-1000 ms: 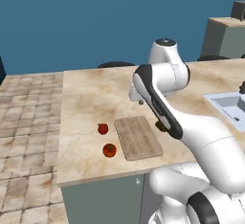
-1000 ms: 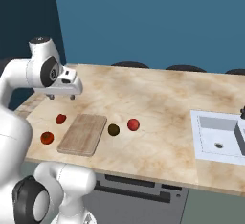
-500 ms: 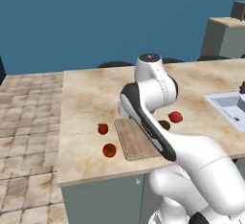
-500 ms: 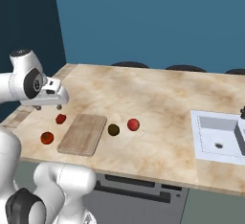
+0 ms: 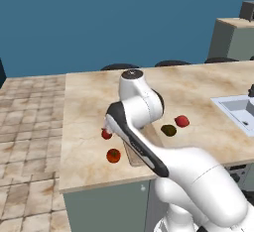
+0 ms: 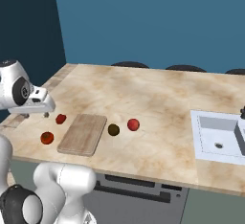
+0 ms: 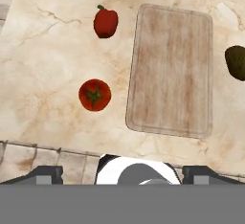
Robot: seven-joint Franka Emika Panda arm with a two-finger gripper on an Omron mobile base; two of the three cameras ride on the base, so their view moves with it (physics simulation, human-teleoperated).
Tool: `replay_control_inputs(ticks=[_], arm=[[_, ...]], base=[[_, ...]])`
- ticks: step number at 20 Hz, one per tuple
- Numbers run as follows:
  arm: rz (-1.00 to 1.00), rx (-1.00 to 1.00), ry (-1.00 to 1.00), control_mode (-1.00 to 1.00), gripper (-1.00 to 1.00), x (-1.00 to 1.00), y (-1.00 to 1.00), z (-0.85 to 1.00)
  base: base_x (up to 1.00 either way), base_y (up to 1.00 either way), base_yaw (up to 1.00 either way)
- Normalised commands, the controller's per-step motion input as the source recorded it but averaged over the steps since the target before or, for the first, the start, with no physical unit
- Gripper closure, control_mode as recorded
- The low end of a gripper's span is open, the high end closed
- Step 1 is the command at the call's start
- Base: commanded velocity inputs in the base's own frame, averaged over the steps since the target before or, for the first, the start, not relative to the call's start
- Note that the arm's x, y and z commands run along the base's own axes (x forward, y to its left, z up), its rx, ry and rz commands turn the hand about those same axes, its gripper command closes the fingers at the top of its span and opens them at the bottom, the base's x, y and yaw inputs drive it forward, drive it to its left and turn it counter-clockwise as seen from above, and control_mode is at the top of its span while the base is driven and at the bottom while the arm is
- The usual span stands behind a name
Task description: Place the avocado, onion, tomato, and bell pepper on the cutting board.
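The light wooden cutting board (image 6: 83, 133) (image 7: 171, 70) lies bare near the counter's front left. Left of it sit the deep-red bell pepper (image 6: 61, 118) (image 7: 105, 23) (image 5: 106, 135) and the orange-red tomato (image 6: 47, 138) (image 7: 94, 95) (image 5: 113, 155). Right of the board rest the dark avocado (image 6: 113, 130) (image 7: 236, 62) (image 5: 168, 130) and the crimson onion (image 6: 133, 124) (image 5: 182, 121). My gripper (image 6: 36, 115) (image 7: 124, 175) hovers open over the counter's left end, above and apart from the tomato and pepper, holding nothing. In the left base view my arm covers most of the board.
A white sink (image 6: 217, 137) (image 5: 238, 109) is set into the counter at the right. The counter's left edge drops to a tiled floor (image 5: 25, 127). Dark stool tops (image 6: 128, 65) line the far side. Bare marble stretches behind the board.
My arm has swung left across the counter, carrying the hand from above the board's far side to the counter's left end. The gripper stays open. The vegetables have not moved.
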Motion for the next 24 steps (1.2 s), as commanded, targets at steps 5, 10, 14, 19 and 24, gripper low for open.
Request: replay_control_inputs(ticks=[5,10,14,19,24], arm=[[0.0,-0.06,0.03,-1.0,-1.0,0.04,0.51,-0.33],[0.0,-0.07,0.0,-1.0,-1.0,0.18,0.43,-0.29],[-0.01,-0.03,0.0,-1.0,-1.0,0.29,0.24,-0.24],[-0.01,-0.01,0.0,-1.0,-1.0,0.26,0.11,-0.26],[-0.02,0.0,0.06,-1.0,-1.0,0.19,0.01,-0.29]], base=[[0.0,0.0,0.0],[0.0,0.0,0.0],[0.0,0.0,0.0],[0.0,0.0,0.0],[0.0,0.0,0.0]])
